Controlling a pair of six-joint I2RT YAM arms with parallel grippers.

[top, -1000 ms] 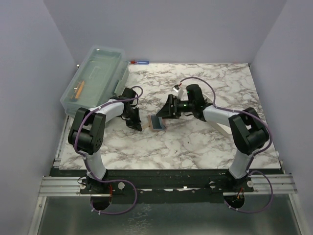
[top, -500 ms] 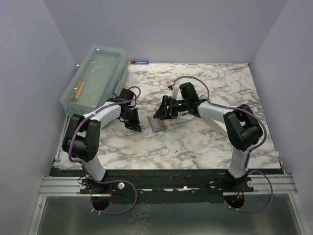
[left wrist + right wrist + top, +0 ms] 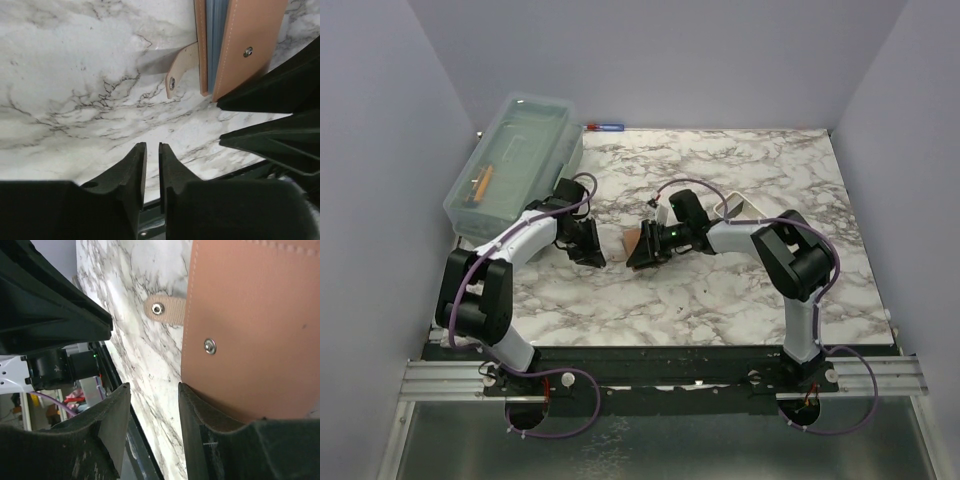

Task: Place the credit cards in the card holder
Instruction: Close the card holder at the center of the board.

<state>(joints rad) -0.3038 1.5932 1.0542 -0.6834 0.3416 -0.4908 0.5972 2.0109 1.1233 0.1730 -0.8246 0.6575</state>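
Leather card holder [image 3: 632, 238] sits mid-worktop [image 3: 720, 290] between my arms, with a light blue card [image 3: 217, 35] between its flaps. Its long edges run away from my left fingers [image 3: 141, 162], pressed together and empty. Right fingers [image 3: 644, 252] are nearer, spread, one against its edge.

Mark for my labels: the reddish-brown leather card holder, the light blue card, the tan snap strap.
Reddish-brown leather card holder [image 3: 252, 30], left wrist view, outer flap.
Light blue card [image 3: 218, 35], left wrist view, edge between flaps.
Tan snap strap [image 3: 173, 310], right wrist view, tab beside stud.
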